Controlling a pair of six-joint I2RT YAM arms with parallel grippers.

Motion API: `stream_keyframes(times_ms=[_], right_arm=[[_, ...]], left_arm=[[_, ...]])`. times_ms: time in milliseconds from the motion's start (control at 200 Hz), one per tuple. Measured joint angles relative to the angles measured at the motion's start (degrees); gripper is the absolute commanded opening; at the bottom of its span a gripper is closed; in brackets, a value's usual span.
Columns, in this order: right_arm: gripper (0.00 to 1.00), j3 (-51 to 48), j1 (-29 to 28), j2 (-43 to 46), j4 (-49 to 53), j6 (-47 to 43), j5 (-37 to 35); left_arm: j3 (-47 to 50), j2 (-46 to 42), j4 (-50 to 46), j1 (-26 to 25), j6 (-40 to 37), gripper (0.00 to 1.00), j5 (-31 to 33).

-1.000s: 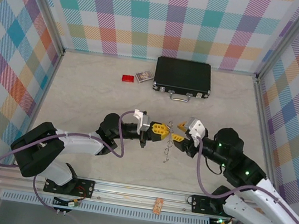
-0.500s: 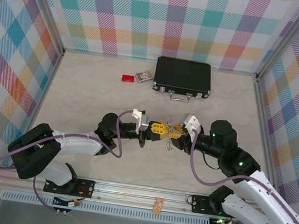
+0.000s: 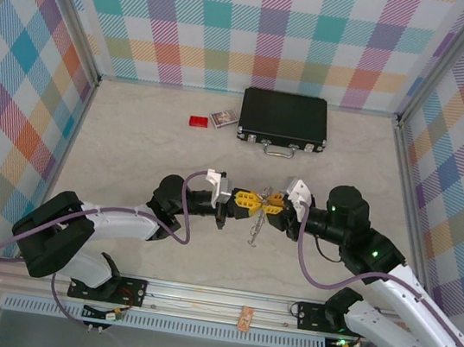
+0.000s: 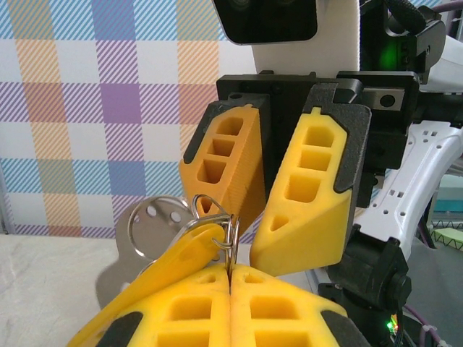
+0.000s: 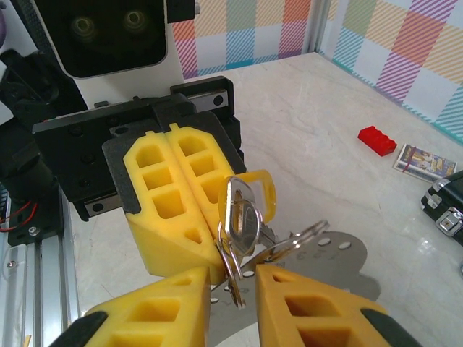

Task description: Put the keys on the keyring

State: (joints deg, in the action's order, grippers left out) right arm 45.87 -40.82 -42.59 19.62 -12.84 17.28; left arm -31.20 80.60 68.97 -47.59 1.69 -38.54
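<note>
Over the middle of the worktop (image 3: 132, 141) we see the two arms meeting tip to tip. The left fingers (image 4: 253, 285) are pressed together on the keyring (image 4: 233, 238), with the yellow-headed key (image 5: 255, 194) and the silver key (image 5: 242, 217) bunched right at it. The right fingers (image 5: 278, 289) stand narrowly parted around that bunch; whether they touch it we cannot tell. Farther back lie a red block (image 3: 198, 121) and a black case (image 3: 284, 118).

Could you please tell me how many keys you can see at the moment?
2: a silver key and, right behind it, a yellow-headed key, both at the keyring that the left gripper pinches. Others may be hidden behind the fingers.
</note>
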Motion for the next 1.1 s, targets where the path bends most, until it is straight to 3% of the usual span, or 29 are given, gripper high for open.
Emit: stream_keyframes(times_ms=[155, 485, 535, 650, 740, 880, 1100], right_arm=[[0.00, 0.02, 0.00, -0.02, -0.07, -0.26, 0.20], [0.00, 0.11, 0.00, 0.07, 0.00, -1.18, 0.37], [0.00, 0.11, 0.00, 0.11, 0.00, -1.33, 0.35], [0.00, 0.11, 0.00, 0.35, 0.02, -1.62, -0.09], [0.00, 0.11, 0.00, 0.81, 0.02, -1.92, -0.55], [0.00, 0.11, 0.76, 1.07, 0.04, -2.23, -0.48], [0.00, 0.48, 2.05, 1.01, 1.51, -2.21, 1.03]], left_arm=[[0.00, 0.00, -0.02, 0.00, 0.00, 0.00, -0.04], [0.00, -0.09, -0.04, 0.11, 0.02, 0.00, 0.04], [0.00, -0.09, -0.04, 0.11, 0.02, 0.13, 0.04], [0.11, -0.33, 0.04, 0.11, 0.44, 0.13, 0.52], [0.44, -1.44, -0.42, 0.55, 1.49, 0.32, 0.94], [0.63, -4.61, -2.58, 1.27, 2.91, 0.41, 2.19], [0.96, -9.42, -9.60, 1.79, -0.26, 0.47, 4.92]])
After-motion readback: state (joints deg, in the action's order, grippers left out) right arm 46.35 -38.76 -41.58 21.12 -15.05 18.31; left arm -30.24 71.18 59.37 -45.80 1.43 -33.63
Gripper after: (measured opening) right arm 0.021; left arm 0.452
